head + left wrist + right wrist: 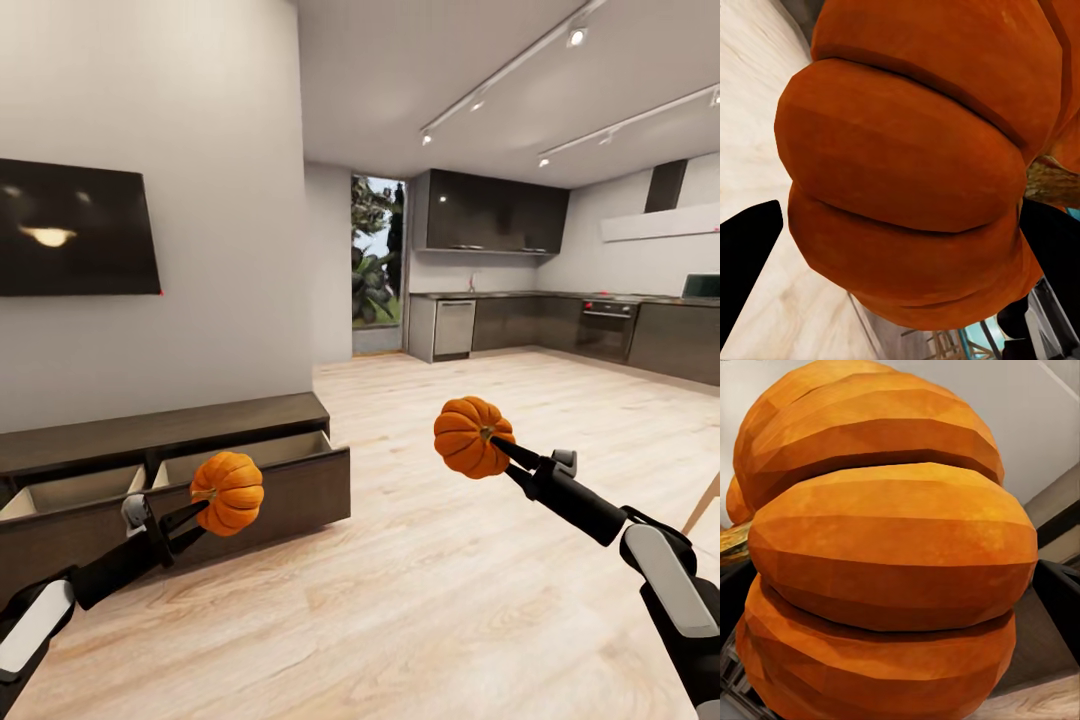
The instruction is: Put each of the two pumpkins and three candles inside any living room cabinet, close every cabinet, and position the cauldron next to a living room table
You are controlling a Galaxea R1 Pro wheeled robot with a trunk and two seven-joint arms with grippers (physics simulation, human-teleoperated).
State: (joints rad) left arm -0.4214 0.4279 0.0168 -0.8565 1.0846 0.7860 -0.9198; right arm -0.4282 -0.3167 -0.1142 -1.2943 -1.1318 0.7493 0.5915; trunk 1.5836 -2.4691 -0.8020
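Pumpkins (228,492) (472,436) sit clamped in each tool (200,510) (497,447); best lower them gently over the cabinet's (160,430) open drawers (240,462) before letting go.

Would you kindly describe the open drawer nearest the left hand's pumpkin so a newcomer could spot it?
Under the wall TV runs a long, low dark brown cabinet. Two of its drawers stand pulled out; the wanted drawer is the right one, at the cabinet's end nearest the kitchen, directly behind the pumpkin in the left hand.
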